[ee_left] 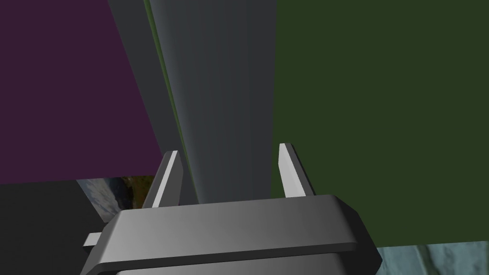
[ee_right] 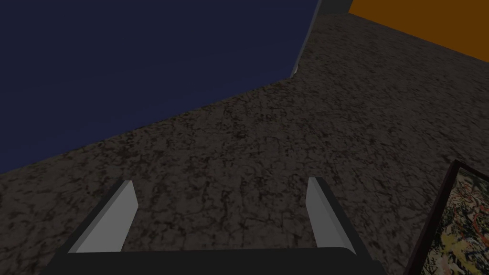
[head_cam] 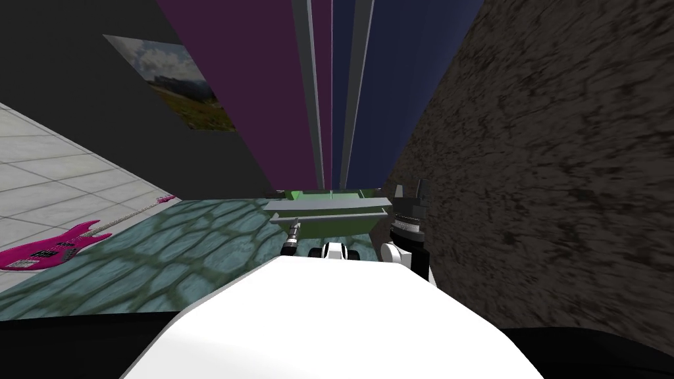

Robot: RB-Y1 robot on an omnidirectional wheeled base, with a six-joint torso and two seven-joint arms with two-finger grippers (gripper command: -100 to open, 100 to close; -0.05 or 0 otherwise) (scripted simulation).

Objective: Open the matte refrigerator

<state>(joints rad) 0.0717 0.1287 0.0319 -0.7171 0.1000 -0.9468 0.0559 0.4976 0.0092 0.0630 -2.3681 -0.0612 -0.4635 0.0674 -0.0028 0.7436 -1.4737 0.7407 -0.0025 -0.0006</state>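
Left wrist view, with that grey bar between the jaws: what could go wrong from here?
Two risks, I'd say. The left gripper grips the grey handle of the green drawer off-centre, toward one end, so a pull might skew the drawer or slip off. The right gripper, jaws open, hangs close to the dark mottled wall and might scrape it if the robot shifts.

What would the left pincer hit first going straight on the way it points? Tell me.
The grey handle bar: the left pincer straddles it, fingers pressing its sides. Beyond it sits the green panel; how far is unclear.
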